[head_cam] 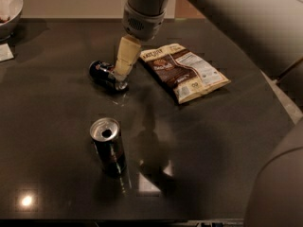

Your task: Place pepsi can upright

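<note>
The robot's cream-coloured gripper [122, 75] hangs low at the right end of the short dark-blue pepsi can [101, 73], which lies on its side on the dark glossy table [222, 141], near a flat brown snack bag [184, 70]; how wide it stands, or whether it grips anything, cannot be told. It should probably close squarely across the round body so the can cannot roll, then tip it onto one silver end.

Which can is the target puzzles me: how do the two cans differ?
The pepsi can lies on its side; the taller can stands upright. The pepsi can is shorter, with the gripper at one end; the taller can stands alone, nearer the camera. Both are dark.
</note>
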Controlling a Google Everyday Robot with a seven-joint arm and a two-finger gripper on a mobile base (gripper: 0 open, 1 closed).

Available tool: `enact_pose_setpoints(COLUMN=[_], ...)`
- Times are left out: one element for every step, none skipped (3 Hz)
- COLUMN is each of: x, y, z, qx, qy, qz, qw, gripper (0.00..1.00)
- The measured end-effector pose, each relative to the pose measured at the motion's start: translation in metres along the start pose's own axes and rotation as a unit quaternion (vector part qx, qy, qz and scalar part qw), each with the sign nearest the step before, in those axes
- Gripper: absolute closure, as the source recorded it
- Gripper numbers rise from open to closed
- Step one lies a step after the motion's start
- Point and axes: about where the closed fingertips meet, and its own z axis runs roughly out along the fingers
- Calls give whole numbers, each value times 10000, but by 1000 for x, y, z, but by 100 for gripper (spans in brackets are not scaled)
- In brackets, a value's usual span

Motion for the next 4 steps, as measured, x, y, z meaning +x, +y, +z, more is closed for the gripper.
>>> enact_pose_setpoints(x=[-17,-31,-48,-66], y=[5,1,-5,-8], z=[11,25,41,58], qx=[47,101,75,-16], qy=[138,306,469,577], qz=[119,237,291,263], qw=[9998,9992,9984,9980], gripper=[0,0,0,0])
